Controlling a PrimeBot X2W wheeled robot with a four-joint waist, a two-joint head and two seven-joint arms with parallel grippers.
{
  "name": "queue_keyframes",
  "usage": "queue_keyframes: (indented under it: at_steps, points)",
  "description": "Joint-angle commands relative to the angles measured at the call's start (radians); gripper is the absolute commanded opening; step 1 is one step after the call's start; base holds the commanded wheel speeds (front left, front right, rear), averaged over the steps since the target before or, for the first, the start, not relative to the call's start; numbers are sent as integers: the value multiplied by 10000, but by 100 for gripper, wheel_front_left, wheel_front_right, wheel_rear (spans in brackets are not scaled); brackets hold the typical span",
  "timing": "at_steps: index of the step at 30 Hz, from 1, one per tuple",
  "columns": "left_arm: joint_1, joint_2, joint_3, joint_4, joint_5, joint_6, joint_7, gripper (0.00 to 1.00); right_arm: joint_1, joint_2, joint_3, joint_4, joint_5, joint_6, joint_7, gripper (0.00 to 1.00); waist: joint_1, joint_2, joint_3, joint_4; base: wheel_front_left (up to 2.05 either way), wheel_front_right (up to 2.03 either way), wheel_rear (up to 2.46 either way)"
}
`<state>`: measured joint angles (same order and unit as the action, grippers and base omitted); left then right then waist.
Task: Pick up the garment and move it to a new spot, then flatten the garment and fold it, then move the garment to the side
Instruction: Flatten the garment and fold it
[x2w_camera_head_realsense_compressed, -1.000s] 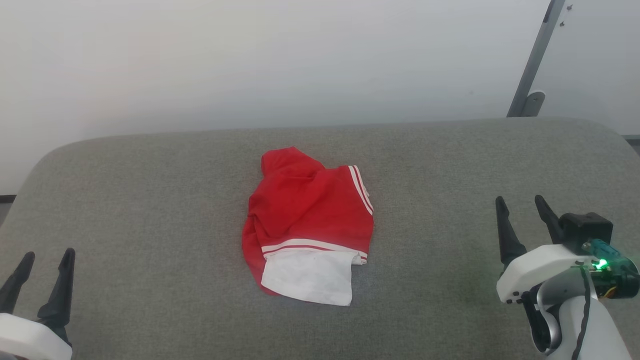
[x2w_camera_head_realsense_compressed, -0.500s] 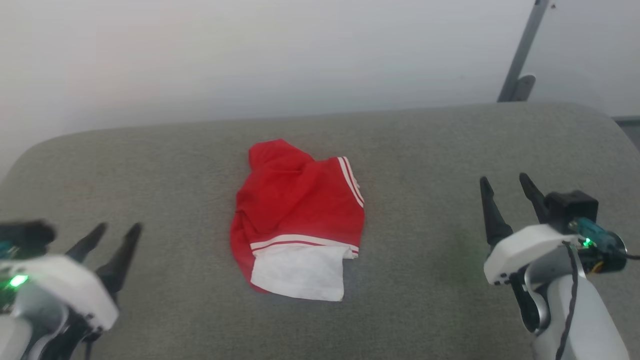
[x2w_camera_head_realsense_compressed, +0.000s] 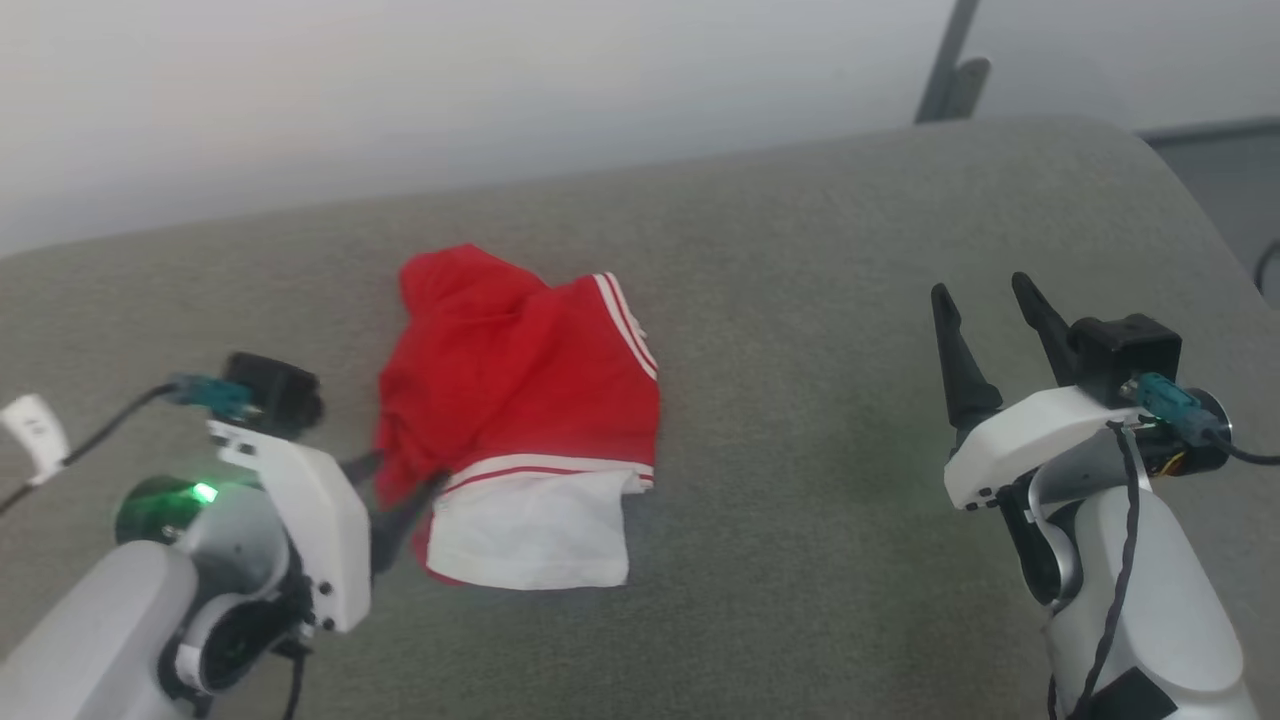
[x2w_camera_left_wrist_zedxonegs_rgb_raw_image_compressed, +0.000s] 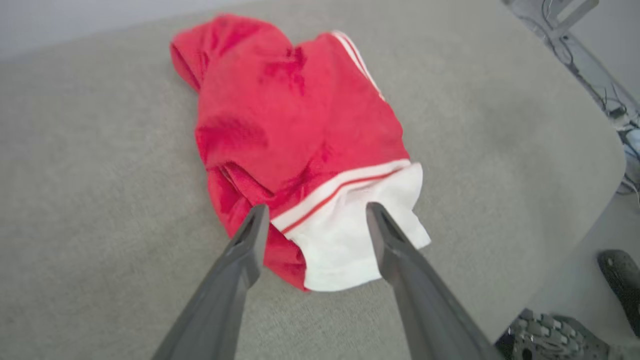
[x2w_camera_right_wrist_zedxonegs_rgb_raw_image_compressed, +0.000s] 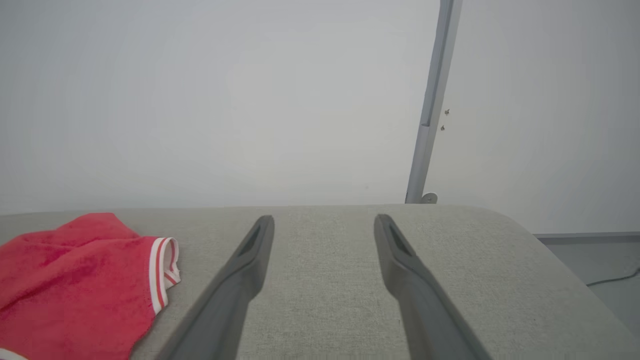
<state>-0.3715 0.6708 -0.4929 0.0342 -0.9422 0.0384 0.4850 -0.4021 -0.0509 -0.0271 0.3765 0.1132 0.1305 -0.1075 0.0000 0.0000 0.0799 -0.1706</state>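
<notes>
The garment (x2w_camera_head_realsense_compressed: 520, 400) lay bunched near the middle of the grey cloth-covered table, well clear of its far edge and its rounded far right corner. The left gripper (x2w_camera_left_wrist_zedxonegs_rgb_raw_image_compressed: 316, 209) had its fingers spread apart and empty, straddling the garment's near left side where the striped band (x2w_camera_left_wrist_zedxonegs_rgb_raw_image_compressed: 340, 182) met the white sleeve (x2w_camera_left_wrist_zedxonegs_rgb_raw_image_compressed: 350, 235); whether the tips touched cloth could not be told. The right gripper (x2w_camera_head_realsense_compressed: 979, 284) hung with its fingers apart over bare table, well to the right. The step in hand looked like the first pick-up. The cloth was thin and limp, folded over itself in soft ridges, so a good grasp would probably take the doubled band rather than a single layer. The fingers should likely close shallowly, so they missed the table's coarse woven cover.
</notes>
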Motion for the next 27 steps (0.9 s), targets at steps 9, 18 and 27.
queue_keyframes:
  at_steps: [9,18,27]
  points:
    - [-252,-5,-644,152,-152,855,1760,100,-353,9,28,426,196,5,-442,100,0,0,702,-692,0,0,0]
    - [-447,-33,-959,529,35,1180,2337,100,-570,10,19,760,277,5,-724,100,0,0,1032,-783,0,0,0]
    - [-671,-248,-893,993,-227,1230,2500,0,-662,10,-41,960,194,5,-866,100,0,0,1106,-661,0,0,0]
